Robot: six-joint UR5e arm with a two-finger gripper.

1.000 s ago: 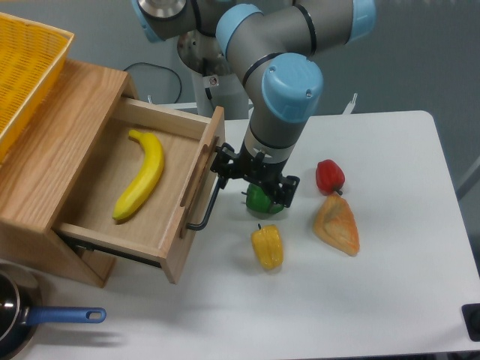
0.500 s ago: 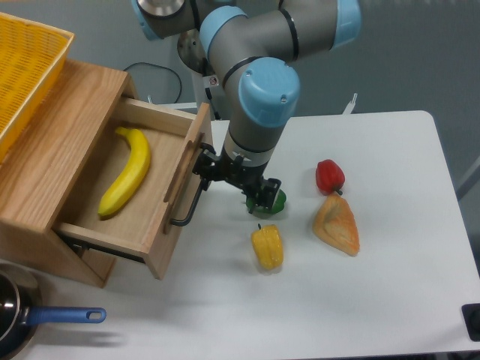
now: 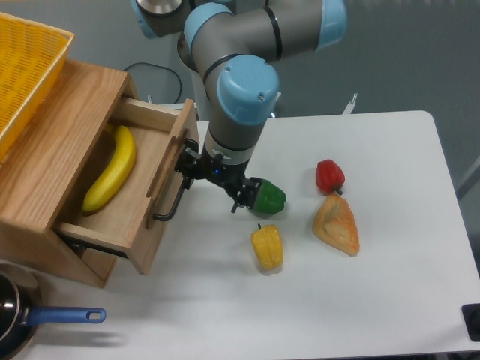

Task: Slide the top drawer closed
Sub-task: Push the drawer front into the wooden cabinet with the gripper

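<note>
Oak makes up the top drawer (image 3: 142,217), which stands partly open at 9 o'clock of the white counter (image 3: 360,300), its black bar handle (image 3: 174,202) facing the arm. A banana (image 3: 111,169) lies inside, its upper end hidden under the cabinet (image 3: 60,142) top. The pincer (image 3: 214,184) presses against the handle; it is released. A green pepper (image 3: 268,198) sits partly behind it, a yellow pepper (image 3: 268,248) at 6 o'clock, a red pepper (image 3: 329,175) at 3. A pan (image 3: 30,319) is cut off at the lower left corner.
</note>
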